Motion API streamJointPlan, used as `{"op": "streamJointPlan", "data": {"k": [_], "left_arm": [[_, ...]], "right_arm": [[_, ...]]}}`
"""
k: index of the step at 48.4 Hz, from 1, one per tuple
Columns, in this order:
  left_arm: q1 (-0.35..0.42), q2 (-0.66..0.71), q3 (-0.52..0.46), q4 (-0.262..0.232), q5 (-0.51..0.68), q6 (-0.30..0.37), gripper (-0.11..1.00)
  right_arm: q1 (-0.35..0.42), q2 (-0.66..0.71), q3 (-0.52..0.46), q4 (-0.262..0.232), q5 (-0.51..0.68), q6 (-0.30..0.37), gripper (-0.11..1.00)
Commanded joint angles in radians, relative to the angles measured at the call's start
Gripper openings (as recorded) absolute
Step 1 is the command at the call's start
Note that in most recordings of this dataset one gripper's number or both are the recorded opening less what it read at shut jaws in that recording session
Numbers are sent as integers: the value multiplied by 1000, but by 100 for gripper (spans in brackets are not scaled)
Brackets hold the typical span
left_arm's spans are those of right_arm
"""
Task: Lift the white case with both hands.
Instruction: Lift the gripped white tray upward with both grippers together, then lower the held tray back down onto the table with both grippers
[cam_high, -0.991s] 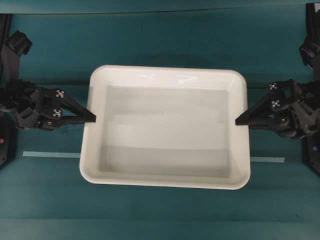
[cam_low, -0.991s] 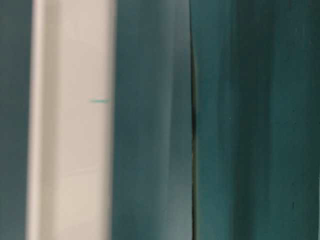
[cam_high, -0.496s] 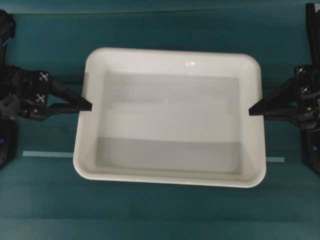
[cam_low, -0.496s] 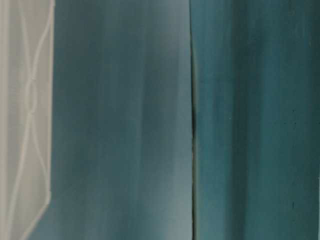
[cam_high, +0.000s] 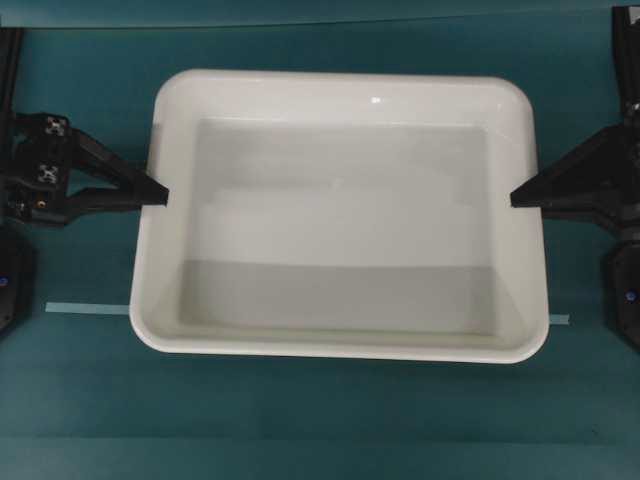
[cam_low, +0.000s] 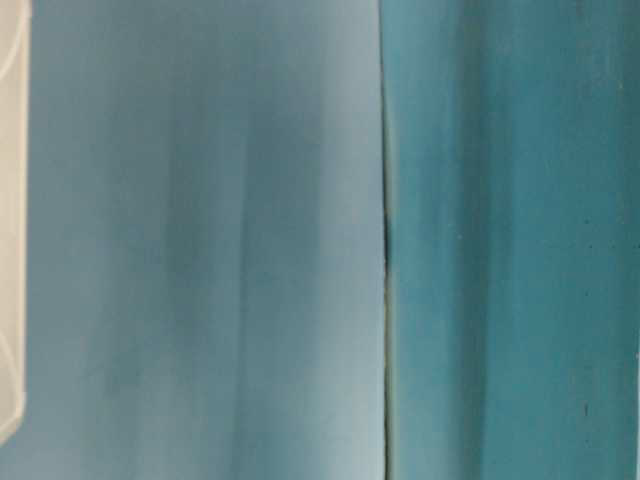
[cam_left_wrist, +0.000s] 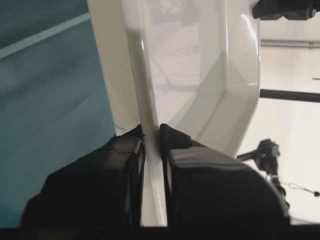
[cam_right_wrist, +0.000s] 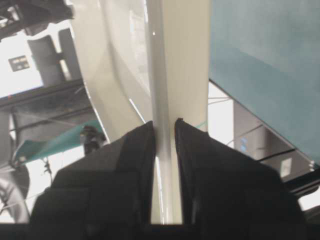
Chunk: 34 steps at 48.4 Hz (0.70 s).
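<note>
The overhead view looks straight down on the white case (cam_high: 340, 215) and teal tabletop (cam_high: 300, 420). Each wrist camera peers closely along its own fingers at the case's rim. The table-level view sits tight against blurred teal cloth.

One white case (cam_high: 340, 215), a single shallow tray with one raised rim running all round it and four rounded corners; two black grippers, one at each short end of the case: the left gripper (cam_high: 158, 194) at its left rim, the right gripper (cam_high: 517, 198) at its right rim; each gripper has two fingers, one on either side of the rim; one pale tape strip (cam_high: 88, 309), showing as two short ends beside the case; one teal table (cam_high: 330, 420) under the case.
</note>
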Motion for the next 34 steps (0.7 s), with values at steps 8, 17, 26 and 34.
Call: {"op": "streamJointPlan", "data": {"k": [8,17,26,34], "left_arm": [[-3,34,-89,2,-2,3,8],[-2,46,-117,3,17,5,8],[-2,46,-120,2,23,3,7],[-2,46,-124,2,23,3,7]], "right_arm": [[-5,11,-103,3,9,3,12],[-12,11,-129,3,63,3,12],[-15,11,-129,5,71,3,12],[-17,11,-126,5,69,2,12]]}}
